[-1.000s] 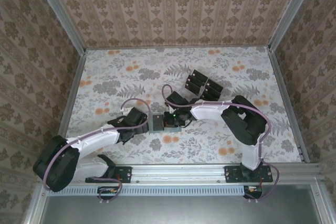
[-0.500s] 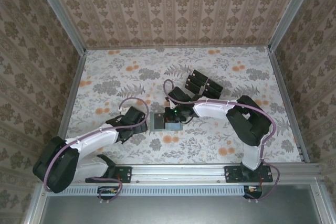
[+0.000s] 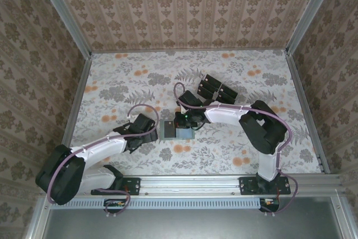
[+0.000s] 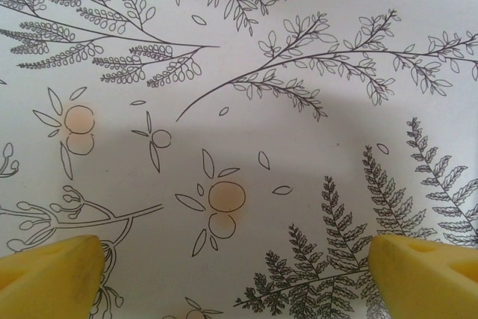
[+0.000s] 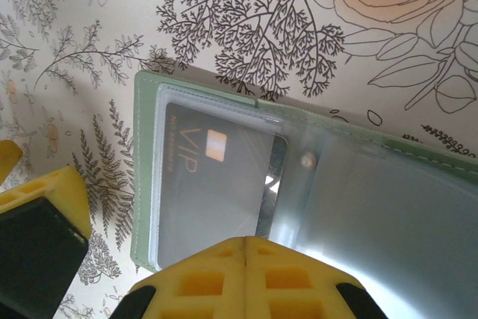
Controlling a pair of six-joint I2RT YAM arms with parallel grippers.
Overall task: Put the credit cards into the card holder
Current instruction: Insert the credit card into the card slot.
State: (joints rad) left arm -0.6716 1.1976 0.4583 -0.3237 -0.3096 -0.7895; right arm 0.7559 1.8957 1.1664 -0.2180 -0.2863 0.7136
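Lying open, card holder [image 5: 351, 207] — credit card [image 5: 213, 188] sleeved, left gripper [image 4: 231, 263] spread

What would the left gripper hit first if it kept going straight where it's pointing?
Most likely the flowered tablecloth: the left gripper shows bare cloth between its open fingers. The card holder lies nearby, seemingly off that line, though depth is unclear.
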